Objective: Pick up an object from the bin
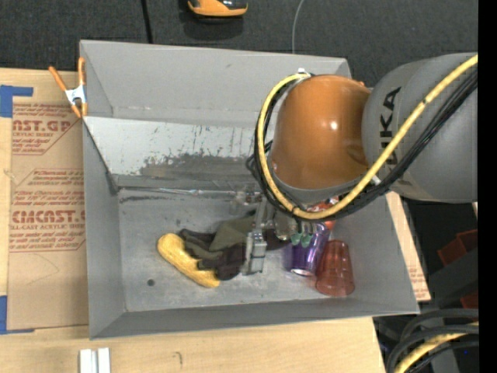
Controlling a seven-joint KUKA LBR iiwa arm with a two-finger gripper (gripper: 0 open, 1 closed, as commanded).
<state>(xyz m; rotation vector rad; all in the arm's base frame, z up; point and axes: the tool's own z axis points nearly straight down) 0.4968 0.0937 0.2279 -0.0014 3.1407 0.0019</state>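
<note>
Hanging low at the front of the grey metal bin, the end effector sits under the arm's orange cover. Its metal tip is down at the right edge of a dark, olive-brown crumpled piece of soft stuff, which looks like cloth or a glove, though I cannot tell which. Whether the end effector is apart or together cannot be told, and nothing is visibly clamped in it.

The dark piece spreads to the view's left of the tip and appears to touch it. A yellow banana-shaped toy lies partly under the piece's lower left edge. Its long axis slants from upper left to lower right, and its lower end points toward the tip but stops short of it.

On the other side, just beside the tip, a purple cup lies on its side. A pink translucent cup rests against it, nearer the front right corner.

In my judgement the dark piece is the likeliest catch, because it is the nearest thing. Any closing here would bite its right margin rather than its middle, so a small shift leftward would seat it better.
</note>
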